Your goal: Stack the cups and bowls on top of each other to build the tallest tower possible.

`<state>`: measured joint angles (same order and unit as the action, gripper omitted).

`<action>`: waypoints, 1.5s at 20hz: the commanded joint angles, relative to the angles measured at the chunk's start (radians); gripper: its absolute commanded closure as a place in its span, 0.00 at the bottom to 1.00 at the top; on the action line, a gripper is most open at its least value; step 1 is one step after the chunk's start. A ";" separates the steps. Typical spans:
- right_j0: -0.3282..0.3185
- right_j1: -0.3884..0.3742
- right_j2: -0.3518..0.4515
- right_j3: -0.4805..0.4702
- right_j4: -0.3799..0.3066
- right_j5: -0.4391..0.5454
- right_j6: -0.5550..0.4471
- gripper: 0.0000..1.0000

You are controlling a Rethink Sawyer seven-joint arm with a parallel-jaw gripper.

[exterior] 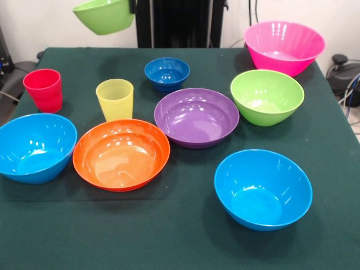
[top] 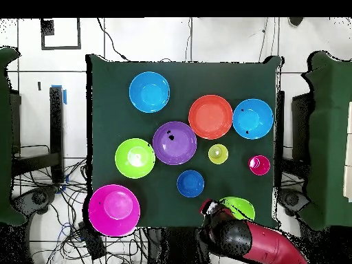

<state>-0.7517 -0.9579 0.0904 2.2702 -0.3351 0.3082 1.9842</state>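
My gripper is shut on the rim of a lime green bowl, held high above the table's far left corner; overhead, that bowl shows beside the arm. On the green cloth stand a red cup, a yellow cup, a small dark blue bowl, a purple bowl, an orange bowl, a second lime green bowl, a big pink bowl and two light blue bowls. Each stands alone; no tower is in view.
The table is covered in dark green cloth. Cables lie on the floor beyond its edges. The pink bowl sits at a table corner beside the robot's base.
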 commanded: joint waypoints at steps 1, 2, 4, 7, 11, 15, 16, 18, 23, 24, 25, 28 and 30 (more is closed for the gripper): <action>0.014 0.069 0.112 -0.040 -0.059 0.046 -0.054 1.00; 0.024 0.083 0.120 -0.068 -0.060 0.047 -0.058 1.00; 0.038 0.099 0.117 -0.092 -0.058 0.054 -0.052 1.00; 0.041 0.117 0.125 -0.116 -0.054 0.064 -0.057 1.00; 0.040 0.131 0.130 -0.138 -0.046 0.077 -0.057 1.00; 0.054 0.154 0.130 -0.174 -0.039 0.096 -0.048 1.00; 0.056 0.158 0.131 -0.180 -0.037 0.100 -0.049 1.00; 0.063 0.166 0.132 -0.197 -0.034 0.113 -0.048 1.00; 0.066 0.179 0.130 -0.212 -0.031 0.121 -0.045 1.00; 0.065 0.180 0.130 -0.211 -0.031 0.120 -0.043 1.00; 0.066 0.177 0.128 -0.207 -0.032 0.118 -0.042 1.00; 0.069 0.178 0.126 -0.207 -0.034 0.117 -0.039 1.00; 0.071 0.179 0.124 -0.209 -0.035 0.115 -0.037 1.00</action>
<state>-0.7232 -0.8304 0.1342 2.1222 -0.3357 0.3205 1.9842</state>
